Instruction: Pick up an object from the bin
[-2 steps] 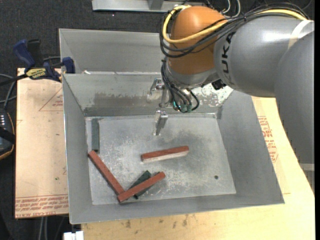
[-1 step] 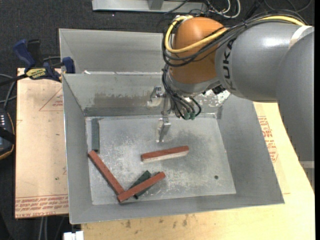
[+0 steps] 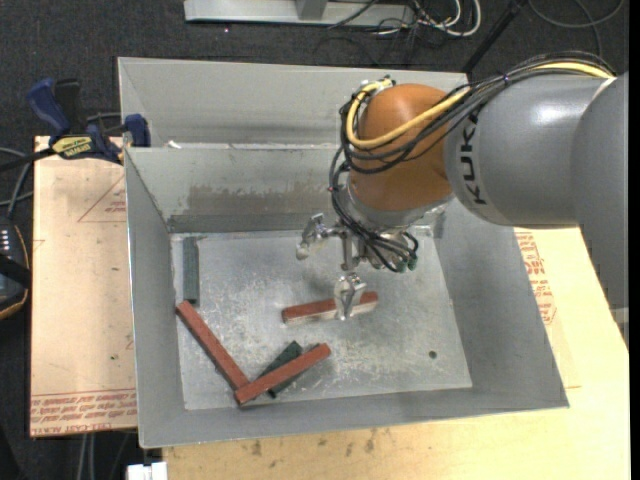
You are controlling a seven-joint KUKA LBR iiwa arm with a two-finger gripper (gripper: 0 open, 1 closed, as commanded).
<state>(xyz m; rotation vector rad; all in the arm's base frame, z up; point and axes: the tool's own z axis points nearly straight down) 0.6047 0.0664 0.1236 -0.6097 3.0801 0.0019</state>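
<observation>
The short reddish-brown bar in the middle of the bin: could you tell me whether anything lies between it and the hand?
Nothing visible does. The hand is at the short reddish-brown bar, near its right end; the long red bars lie apart, at lower left.

the scene is brightly and evenly lit from overhead. the gripper [image 3: 348,298] throws only a faint, soft shadow on the floor of the bin [image 3: 300,98], just beneath it and to its right. left of the gripper the metal floor gives a mottled pale sheen. behind it, the back wall carries a darker band. above it, the orange cover [image 3: 400,148] shows a soft highlight, and the grey arm [image 3: 550,138] a broad gleam.
</observation>
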